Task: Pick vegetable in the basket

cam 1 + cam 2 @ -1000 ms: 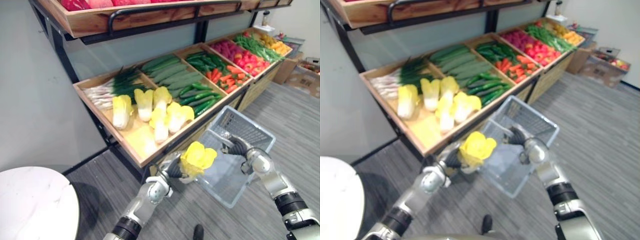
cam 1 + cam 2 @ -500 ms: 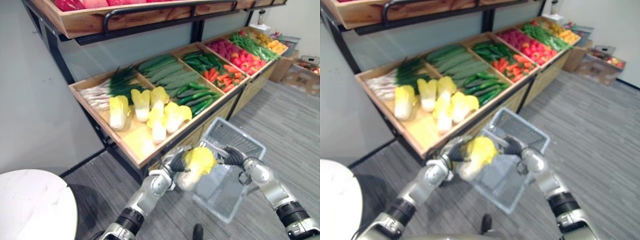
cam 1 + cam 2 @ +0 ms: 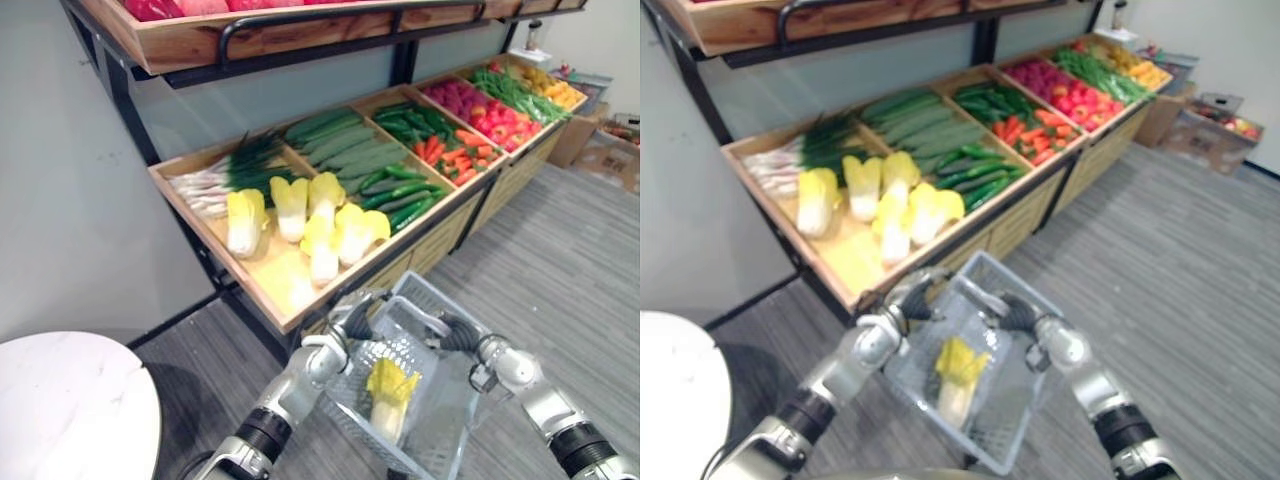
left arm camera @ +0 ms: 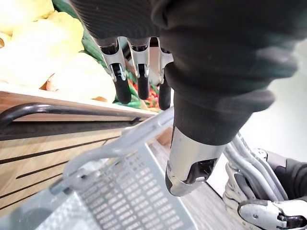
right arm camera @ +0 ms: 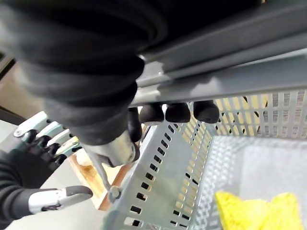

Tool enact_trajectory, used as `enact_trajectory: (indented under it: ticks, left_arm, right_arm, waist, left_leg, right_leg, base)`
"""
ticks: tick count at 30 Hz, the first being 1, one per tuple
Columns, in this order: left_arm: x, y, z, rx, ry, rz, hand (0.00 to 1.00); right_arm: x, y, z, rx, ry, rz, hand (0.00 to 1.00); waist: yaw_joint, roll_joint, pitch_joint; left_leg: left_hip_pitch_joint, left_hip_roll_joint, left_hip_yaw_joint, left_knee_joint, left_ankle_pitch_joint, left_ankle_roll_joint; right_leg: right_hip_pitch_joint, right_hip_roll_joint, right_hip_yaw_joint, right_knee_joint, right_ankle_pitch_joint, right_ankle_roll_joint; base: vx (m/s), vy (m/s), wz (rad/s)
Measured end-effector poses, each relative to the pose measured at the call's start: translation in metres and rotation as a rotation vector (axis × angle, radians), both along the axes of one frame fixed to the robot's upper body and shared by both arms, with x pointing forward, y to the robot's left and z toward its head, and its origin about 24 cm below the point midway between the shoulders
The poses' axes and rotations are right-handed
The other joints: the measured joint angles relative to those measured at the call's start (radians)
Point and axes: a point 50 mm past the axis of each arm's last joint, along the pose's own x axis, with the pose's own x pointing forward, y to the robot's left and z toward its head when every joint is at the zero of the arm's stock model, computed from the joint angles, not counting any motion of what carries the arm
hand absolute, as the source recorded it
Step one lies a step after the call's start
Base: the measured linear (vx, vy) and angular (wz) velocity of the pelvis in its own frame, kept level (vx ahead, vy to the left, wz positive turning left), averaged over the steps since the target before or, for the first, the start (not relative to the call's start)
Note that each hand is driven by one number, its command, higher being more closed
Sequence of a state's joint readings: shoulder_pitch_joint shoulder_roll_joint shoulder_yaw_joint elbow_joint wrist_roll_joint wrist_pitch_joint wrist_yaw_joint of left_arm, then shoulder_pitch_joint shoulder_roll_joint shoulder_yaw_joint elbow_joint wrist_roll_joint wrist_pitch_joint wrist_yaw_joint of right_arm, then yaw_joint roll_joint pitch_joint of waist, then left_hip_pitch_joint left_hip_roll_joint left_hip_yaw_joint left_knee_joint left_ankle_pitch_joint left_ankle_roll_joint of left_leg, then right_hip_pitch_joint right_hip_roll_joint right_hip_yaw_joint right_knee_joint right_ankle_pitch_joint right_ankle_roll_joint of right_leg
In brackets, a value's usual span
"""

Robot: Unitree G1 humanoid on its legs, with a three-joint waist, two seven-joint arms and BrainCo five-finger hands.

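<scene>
A yellow-leaved cabbage (image 3: 390,393) with a white stem lies inside the grey plastic mesh basket (image 3: 352,405), low in the middle of the eye views. In the right wrist view the cabbage (image 5: 259,211) rests on the basket's floor. My left hand (image 3: 352,318) hovers at the basket's near-left rim, open; its fingers (image 4: 122,72) are straight and hold nothing. On the basket's right side, my right hand (image 3: 462,335) is shut on the handle, with its dark fingertips (image 5: 177,112) curled round the grey bar.
Just behind the basket runs a slanted wooden produce stand, with more cabbages (image 3: 300,215), scallions (image 3: 225,175), cucumbers (image 3: 340,145) and carrots (image 3: 450,150). An upper shelf (image 3: 250,30) overhangs it. A round white table (image 3: 70,400) stands at lower left, and cardboard boxes (image 3: 610,140) at far right.
My left hand has let go of the cabbage, which now lies in the basket. The basket has swung left and under it in my right hand.
</scene>
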State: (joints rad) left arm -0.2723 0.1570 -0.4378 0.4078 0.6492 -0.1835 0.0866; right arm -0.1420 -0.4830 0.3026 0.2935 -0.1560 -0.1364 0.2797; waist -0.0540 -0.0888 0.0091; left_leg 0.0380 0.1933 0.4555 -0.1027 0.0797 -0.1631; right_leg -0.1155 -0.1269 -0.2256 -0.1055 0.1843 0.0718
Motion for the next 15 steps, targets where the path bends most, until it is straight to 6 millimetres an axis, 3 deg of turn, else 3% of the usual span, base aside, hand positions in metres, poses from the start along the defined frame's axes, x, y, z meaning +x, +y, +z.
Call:
enact_trajectory:
  ticks: [10, 15]
  left_arm:
    - [-0.003, -0.001, -0.003, -0.012, 0.024, -0.006, 0.00]
    - [-0.018, 0.027, 0.041, -0.329, -0.106, 0.136, 0.00]
  right_arm:
    - [-0.010, 0.002, -0.010, 0.019, 0.030, -0.013, 1.00]
    - [-0.029, -0.007, -0.028, 0.047, 0.057, -0.140, 1.00]
  waist:
    - [0.000, 0.000, -0.014]
    - [0.002, -0.001, -0.019]
  left_leg:
    - [0.000, 0.001, 0.000, 0.000, 0.000, 0.000]
    - [0.001, 0.000, 0.000, 0.000, -0.002, -0.002]
  right_leg:
    - [0.000, 0.001, 0.000, 0.000, 0.000, 0.000]
    - [0.001, 0.000, 0.000, 0.000, 0.000, 0.000]
  base:
    - [-0.01, 0.009, 0.00]
    - [-0.01, 0.019, 0.00]
